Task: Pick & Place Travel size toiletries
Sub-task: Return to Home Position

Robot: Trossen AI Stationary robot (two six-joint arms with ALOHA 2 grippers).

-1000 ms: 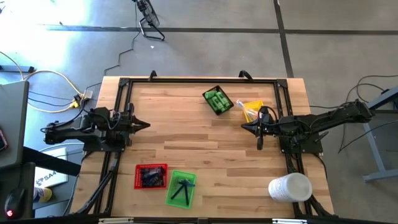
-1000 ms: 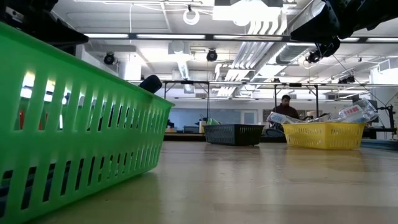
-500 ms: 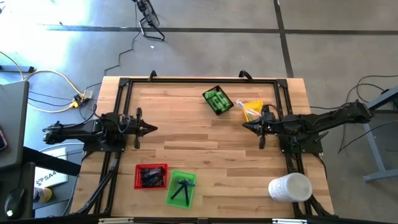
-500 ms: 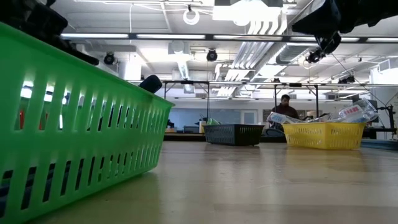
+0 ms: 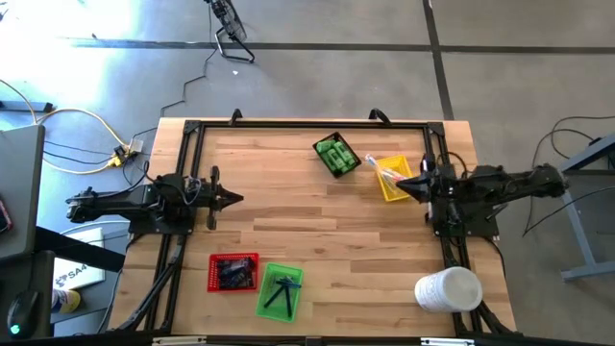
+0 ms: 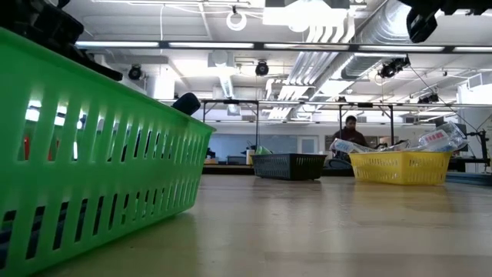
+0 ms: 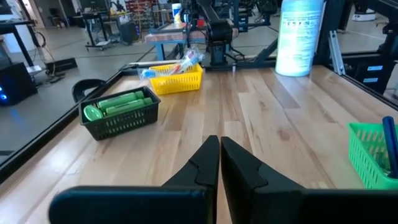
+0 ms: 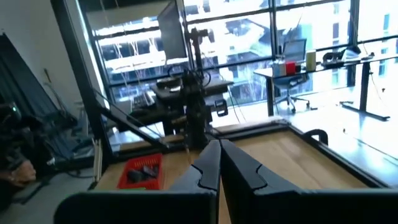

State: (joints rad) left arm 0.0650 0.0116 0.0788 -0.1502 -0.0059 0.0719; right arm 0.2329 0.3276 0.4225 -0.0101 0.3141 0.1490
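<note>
The toiletries lie sorted in small trays: green bottles (image 5: pixel 335 154) in a black tray (image 7: pixel 121 121), clear-wrapped sticks (image 5: pixel 386 173) in a yellow tray (image 7: pixel 176 79), dark packets in a red tray (image 5: pixel 233 272), and thin dark pieces (image 5: pixel 282 291) in a green tray (image 5: pixel 280 289). My left gripper (image 5: pixel 236 199) is shut and empty, level above the table's left side. My right gripper (image 5: pixel 402 185) is shut and empty, held high by the yellow tray's right edge. In the wrist views, both pairs of fingers (image 7: pixel 219 158) (image 8: pixel 219 163) meet with nothing between them.
A big white cylinder (image 5: pixel 448 289) stands at the near right corner. A black frame (image 5: pixel 307 125) runs round the tabletop. The middle of the wooden table (image 5: pixel 317 221) is bare. Beyond the table, a person (image 6: pixel 350 131) sits far off in the room.
My left gripper sank a little and shifted slightly toward the table's middle, then kept still. My right gripper drew back toward the table's right edge and rose, staying shut. No toiletry or tray has moved.
</note>
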